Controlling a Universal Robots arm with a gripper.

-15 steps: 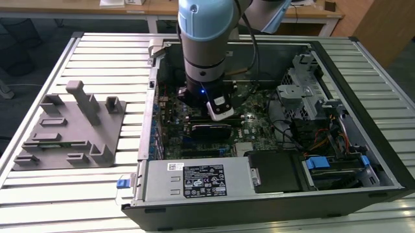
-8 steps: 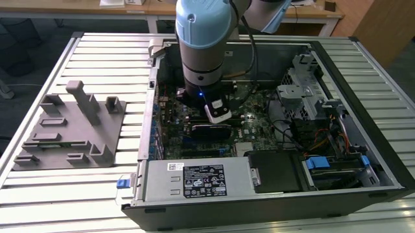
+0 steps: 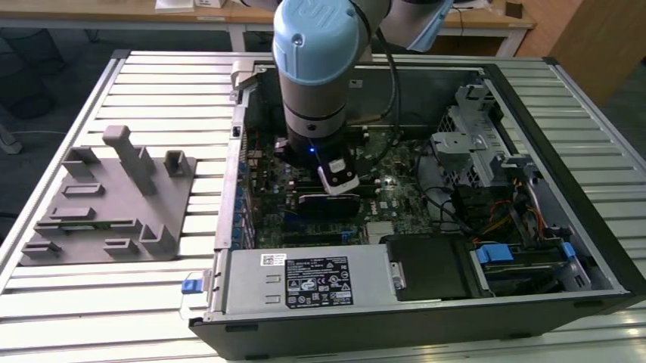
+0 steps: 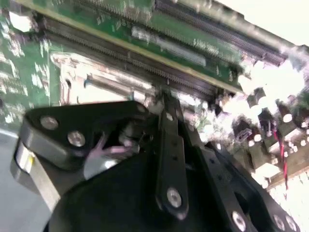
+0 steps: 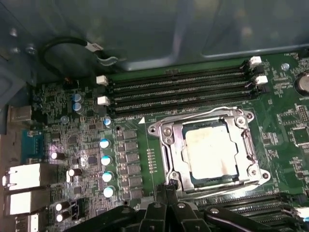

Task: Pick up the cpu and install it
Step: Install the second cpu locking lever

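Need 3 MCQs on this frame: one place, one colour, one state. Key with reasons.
1. Where does the cpu lie?
A) in the motherboard socket
B) on the holder block
C) on the power supply

2. Holder block colour?
A) red
B) grey
C) yellow

3. Memory slots beside the socket?
A) full
B) taped over
C) empty

Key: 1A, the cpu sits inside the socket's metal frame; 2B, the holder block in the exterior view is grey; 3C, the memory slots hold no modules.

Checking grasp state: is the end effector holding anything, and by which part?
Nothing is held, it seems. The cpu sits in the socket, and the end effector is just beside the frame.
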